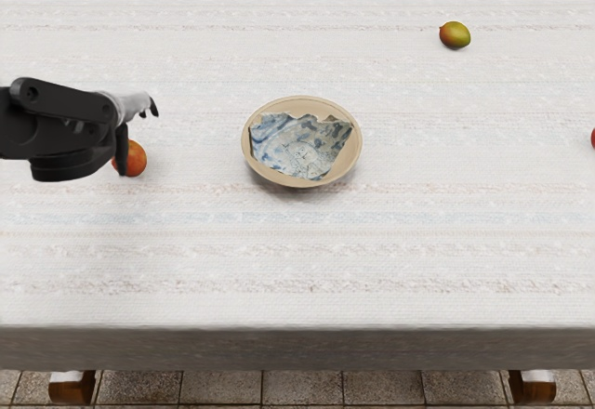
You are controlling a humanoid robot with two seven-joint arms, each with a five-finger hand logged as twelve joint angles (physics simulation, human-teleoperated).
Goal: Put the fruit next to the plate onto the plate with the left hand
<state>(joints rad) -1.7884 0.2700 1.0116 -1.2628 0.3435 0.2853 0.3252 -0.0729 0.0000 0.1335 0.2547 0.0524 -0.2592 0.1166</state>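
Left hand (125,112) at the left of the frame, fingers apart and holding nothing, one dark digit hanging just beside the fruit (136,158). The fruit sits on the bench (297,270), left of the plate (249,139) and apart from it. The plate carries no fruit. Judged: reach made; grasp, lift, carry and release all remain. A mango (455,34) lies at upper right, far off.

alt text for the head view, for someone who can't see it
The robot's black left arm reaches in from the left, its left hand just beside a round orange-red fruit lying left of a tan round plate with a blue-and-white centre on a pale cloth-covered table. A green-red fruit sits far right at the back.
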